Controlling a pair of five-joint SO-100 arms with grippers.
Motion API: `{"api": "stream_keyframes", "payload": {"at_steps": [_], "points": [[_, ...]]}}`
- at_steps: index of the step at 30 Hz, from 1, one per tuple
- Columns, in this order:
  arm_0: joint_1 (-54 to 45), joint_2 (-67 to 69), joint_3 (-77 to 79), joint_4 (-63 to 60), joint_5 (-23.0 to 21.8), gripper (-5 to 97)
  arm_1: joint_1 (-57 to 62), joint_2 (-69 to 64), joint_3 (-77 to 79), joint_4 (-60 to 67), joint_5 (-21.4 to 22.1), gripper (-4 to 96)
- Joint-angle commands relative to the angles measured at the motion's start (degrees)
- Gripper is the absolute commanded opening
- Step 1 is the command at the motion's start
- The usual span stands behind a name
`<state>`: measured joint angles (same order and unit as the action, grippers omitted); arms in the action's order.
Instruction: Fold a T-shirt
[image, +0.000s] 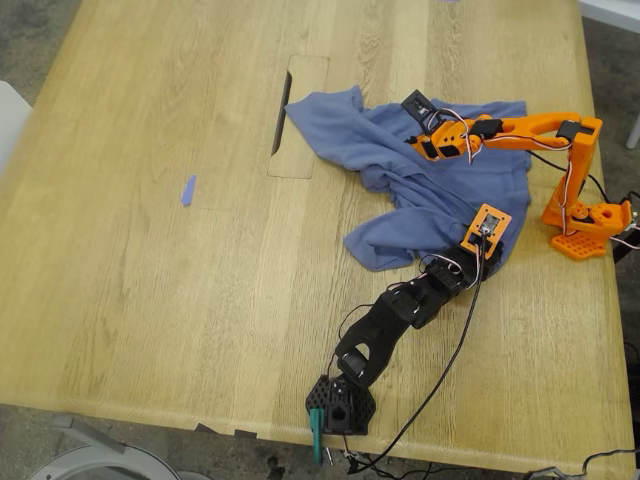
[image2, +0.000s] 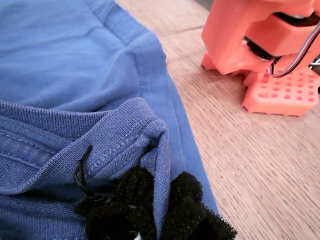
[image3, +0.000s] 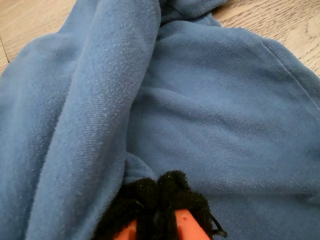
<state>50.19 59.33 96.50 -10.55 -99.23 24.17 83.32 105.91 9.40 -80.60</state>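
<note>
The T-shirt (image: 420, 190) sits crumpled on the table's (image: 150, 250) far right in the exterior view. Our first gripper (image2: 162, 210) pinches the ribbed collar, our second gripper (image3: 157, 205) clamps a fold, probably so we can spread it flat.

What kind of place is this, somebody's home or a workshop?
Probably a workshop or lab: two small robot arms, orange and black, are mounted on a wooden table, loose cables trail off it, and a T-shirt lies between.
</note>
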Motion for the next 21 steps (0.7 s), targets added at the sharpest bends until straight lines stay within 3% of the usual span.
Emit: {"api": "stream_keyframes", "payload": {"at_steps": [1, 7, 10, 21], "points": [[3.7, 0.3, -3.7, 0.6, -0.9, 0, 2.5, 0.8, -1.1, -1.5, 0.3, 0.0], [3.4, 0.1, -5.2, 1.3, 2.0, 0, 3.1, 1.1, -1.1, -1.0, 0.3, 0.0], [4.1, 0.4, -6.1, 1.3, 2.2, 6, 3.2, 1.2, -1.0, -0.9, 0.4, 0.0], [4.5, 0.3, -6.7, 1.8, 3.6, 57, 2.5, 5.0, 3.9, -0.7, 0.4, 0.1]]}}
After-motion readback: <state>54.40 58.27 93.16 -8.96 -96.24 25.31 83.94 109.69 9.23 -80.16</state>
